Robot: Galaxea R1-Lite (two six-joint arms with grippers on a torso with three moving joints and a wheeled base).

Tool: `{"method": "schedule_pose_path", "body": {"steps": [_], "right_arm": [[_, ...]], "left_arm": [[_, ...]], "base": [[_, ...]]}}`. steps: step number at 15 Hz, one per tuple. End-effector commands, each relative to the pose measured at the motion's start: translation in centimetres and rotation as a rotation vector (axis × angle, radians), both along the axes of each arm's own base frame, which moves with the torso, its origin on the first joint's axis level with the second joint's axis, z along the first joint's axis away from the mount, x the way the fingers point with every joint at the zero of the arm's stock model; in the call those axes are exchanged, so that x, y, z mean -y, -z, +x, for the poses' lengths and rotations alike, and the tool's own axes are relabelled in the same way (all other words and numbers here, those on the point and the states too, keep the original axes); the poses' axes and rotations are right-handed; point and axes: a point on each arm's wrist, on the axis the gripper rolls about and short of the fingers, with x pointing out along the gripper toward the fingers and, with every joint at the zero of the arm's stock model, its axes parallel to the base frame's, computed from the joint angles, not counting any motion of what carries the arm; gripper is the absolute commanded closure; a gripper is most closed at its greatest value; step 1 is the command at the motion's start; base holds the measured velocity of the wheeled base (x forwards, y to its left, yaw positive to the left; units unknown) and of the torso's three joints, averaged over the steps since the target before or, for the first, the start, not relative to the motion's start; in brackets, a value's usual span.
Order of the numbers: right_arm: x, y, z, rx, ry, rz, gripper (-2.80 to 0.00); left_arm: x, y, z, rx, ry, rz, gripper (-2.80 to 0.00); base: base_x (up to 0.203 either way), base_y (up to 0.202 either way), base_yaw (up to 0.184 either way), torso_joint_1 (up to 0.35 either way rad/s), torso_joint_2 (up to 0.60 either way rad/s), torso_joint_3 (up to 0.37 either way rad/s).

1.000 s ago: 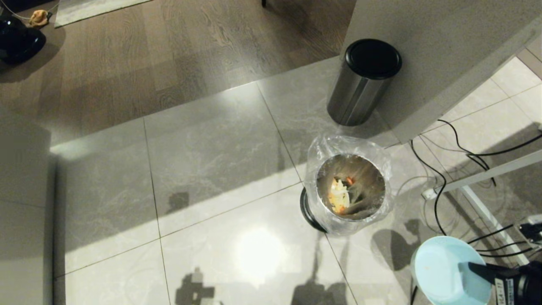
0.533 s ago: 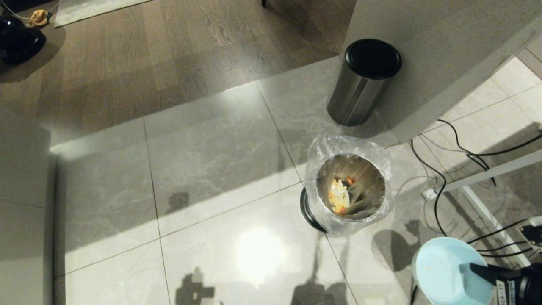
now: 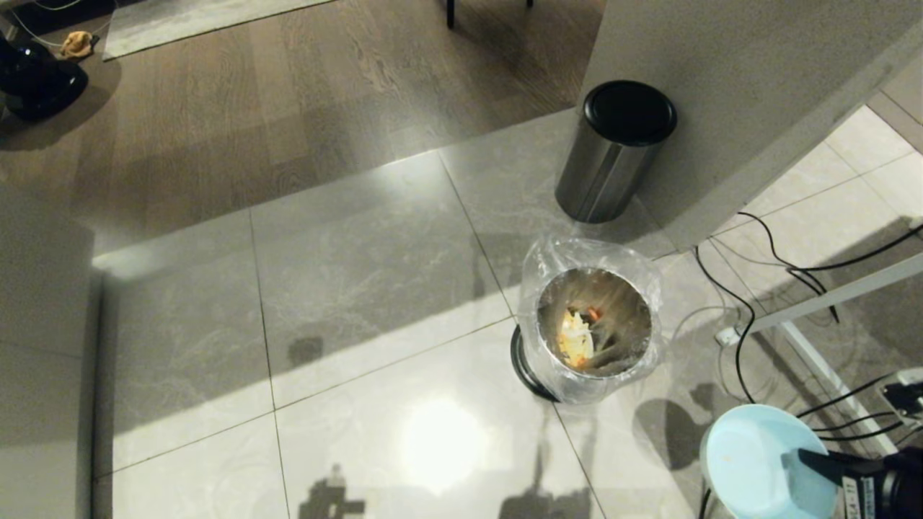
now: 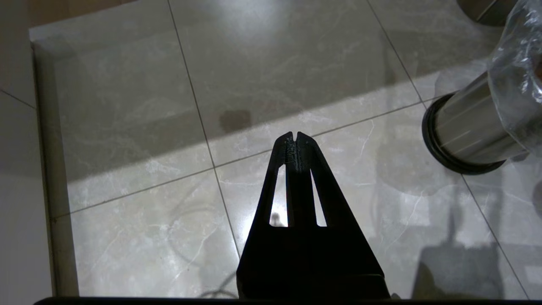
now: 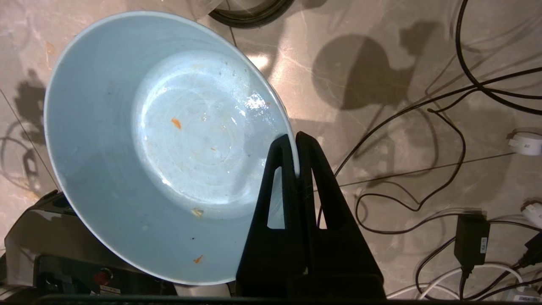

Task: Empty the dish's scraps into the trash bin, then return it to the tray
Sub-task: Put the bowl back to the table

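My right gripper (image 5: 294, 140) is shut on the rim of the light-blue dish (image 5: 161, 140), which hangs over the floor at the lower right of the head view (image 3: 757, 461), right of and nearer than the trash bin. Only a few tiny orange specks cling inside it. The steel trash bin (image 3: 593, 321) with its clear bag stands on the tiles; orange and pale scraps (image 3: 577, 339) lie at its bottom. My left gripper (image 4: 295, 136) is shut and empty above bare tiles, with the bin's base (image 4: 465, 131) off to one side. The tray is out of view.
A black-lidded steel cylinder bin (image 3: 613, 151) stands behind the trash bin, against a grey counter wall (image 3: 721, 86). Black cables (image 3: 750, 310) and a white table leg (image 3: 829, 295) lie on the floor to the right. A dark round object (image 3: 32, 83) sits at far left.
The whole head view has shifted a little downward, so the camera has tilted. The dish stays in the right gripper at the lower right; the bin and scraps have not moved.
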Motion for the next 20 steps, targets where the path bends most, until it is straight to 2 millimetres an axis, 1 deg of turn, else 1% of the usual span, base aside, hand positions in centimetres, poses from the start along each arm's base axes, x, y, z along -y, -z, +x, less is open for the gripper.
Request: {"method": "schedule_pose_path", "body": {"steps": [1, 20], "right_arm": [[0.0, 0.14, 0.16, -0.01, -0.002, 0.0, 0.0], [0.0, 0.51, 0.17, -0.03, -0.003, 0.0, 0.0]], "left_arm": [[0.0, -0.01, 0.01, -0.001, 0.001, -0.001, 0.0], [0.0, -0.01, 0.01, -0.001, 0.0, -0.001, 0.0]], "base": [[0.0, 0.0, 0.0, 0.001, 0.01, 0.171], [0.0, 0.0, 0.0, 0.001, 0.0, 0.201]]}}
